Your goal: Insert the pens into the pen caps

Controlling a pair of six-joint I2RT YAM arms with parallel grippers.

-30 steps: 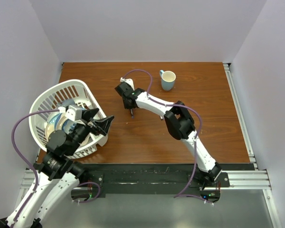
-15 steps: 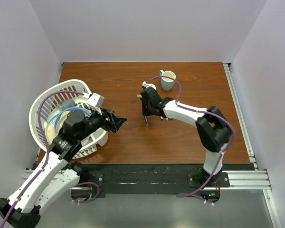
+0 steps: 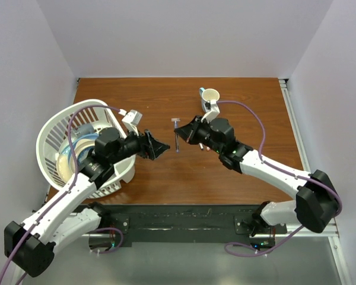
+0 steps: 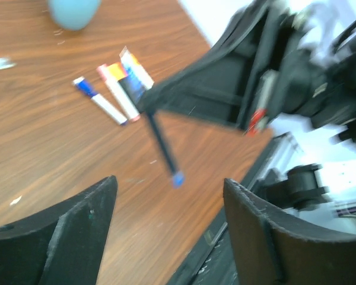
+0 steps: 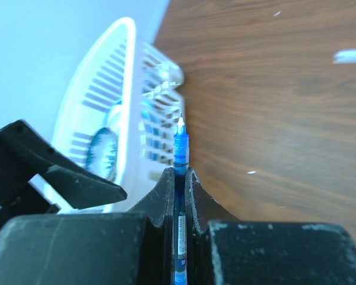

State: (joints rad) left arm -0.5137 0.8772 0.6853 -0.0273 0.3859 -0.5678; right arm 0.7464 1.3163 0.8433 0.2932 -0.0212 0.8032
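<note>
My right gripper [image 3: 181, 135] is shut on a dark blue pen [image 3: 177, 142], held above the table's middle with its tip pointing to the back of the table. In the right wrist view the pen [image 5: 180, 148] sticks out between the closed fingers [image 5: 164, 185], its bare tip showing. My left gripper [image 3: 159, 147] is open and empty, a short way left of the pen. In the left wrist view the pen [image 4: 162, 145] hangs ahead of the open fingers [image 4: 77, 231]. Several more pens [image 4: 115, 89] with blue, pink and orange ends lie together on the wood. I see no loose caps.
A white laundry-style basket [image 3: 60, 122] holding a plate stands at the left, behind my left arm. A light blue mug [image 3: 210, 98] stands at the back centre. A small pale scrap [image 3: 176, 120] lies on the wood just behind the held pen.
My left gripper has swung right, away from the basket towards the middle. My right gripper has lifted the pen, and now points it to the back of the table.
</note>
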